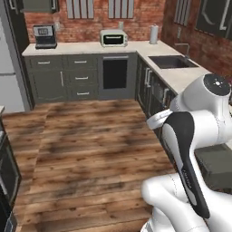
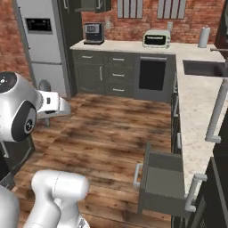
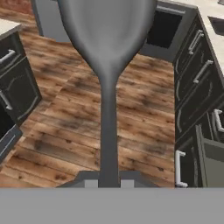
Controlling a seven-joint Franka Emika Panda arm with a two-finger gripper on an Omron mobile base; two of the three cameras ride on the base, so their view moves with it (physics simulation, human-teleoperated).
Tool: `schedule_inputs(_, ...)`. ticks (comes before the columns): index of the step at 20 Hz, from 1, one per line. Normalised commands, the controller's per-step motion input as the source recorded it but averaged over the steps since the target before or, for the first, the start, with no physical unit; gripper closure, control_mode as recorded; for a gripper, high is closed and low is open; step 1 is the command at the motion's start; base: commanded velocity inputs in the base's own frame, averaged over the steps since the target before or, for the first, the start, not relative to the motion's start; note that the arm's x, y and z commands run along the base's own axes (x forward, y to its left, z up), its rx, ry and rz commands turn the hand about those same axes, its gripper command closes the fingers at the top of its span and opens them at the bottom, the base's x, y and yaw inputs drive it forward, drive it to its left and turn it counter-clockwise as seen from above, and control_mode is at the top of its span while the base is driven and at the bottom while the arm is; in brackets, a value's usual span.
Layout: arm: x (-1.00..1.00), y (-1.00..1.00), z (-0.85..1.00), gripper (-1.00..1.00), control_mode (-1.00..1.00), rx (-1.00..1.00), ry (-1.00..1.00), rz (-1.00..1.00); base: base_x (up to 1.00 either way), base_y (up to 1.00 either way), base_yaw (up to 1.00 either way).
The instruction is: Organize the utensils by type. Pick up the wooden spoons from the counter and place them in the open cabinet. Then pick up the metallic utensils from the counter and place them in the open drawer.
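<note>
A dark-grey metal spoon (image 3: 108, 65) stands in front of the hand camera, bowl up and handle running down between the fingertips. My gripper (image 3: 108, 183) is shut on the end of that handle and hangs over the wooden floor. The open drawer (image 2: 162, 182) juts out of the dark cupboard fronts below the beige counter (image 2: 196, 111). It also shows as the drawer (image 1: 217, 165) beside my arm and as the drawer (image 3: 213, 159) low at the right of the hand view. The wooden spoons and the cabinet's shelf are out of view.
A sink (image 1: 171, 61) is set into the counter on the right. A toaster oven (image 1: 113, 38) and a coffee machine (image 1: 44, 36) stand on the back counter, and a fridge (image 2: 42, 42) beside it. Wooden floor (image 1: 90, 145) lies open between the cupboard rows.
</note>
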Motion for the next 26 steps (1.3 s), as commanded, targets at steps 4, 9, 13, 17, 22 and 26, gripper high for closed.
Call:
schedule_inputs(4,0.0,0.0,0.0,1.0,1.0,0.0,0.0,0.0,0.0,-0.22,-0.53)
schedule_inputs(9,0.0,0.0,0.0,1.0,1.0,0.0,0.0,0.0,0.0,-0.04,-0.21)
schedule_inputs(13,0.0,0.0,0.0,1.0,1.0,0.0,0.0,0.0,0.0,-0.37,-0.06)
schedule_inputs(17,0.0,0.0,0.0,1.0,1.0,0.0,0.0,0.0,-0.07,-0.45,0.0)
schedule_inputs(22,0.0,0.0,0.0,1.0,1.0,0.0,0.0,0.0,-0.14,-0.43,0.0)
schedule_inputs(26,0.0,0.0,0.0,1.0,1.0,0.0,0.0,0.0,-0.09,-0.31,-0.04)
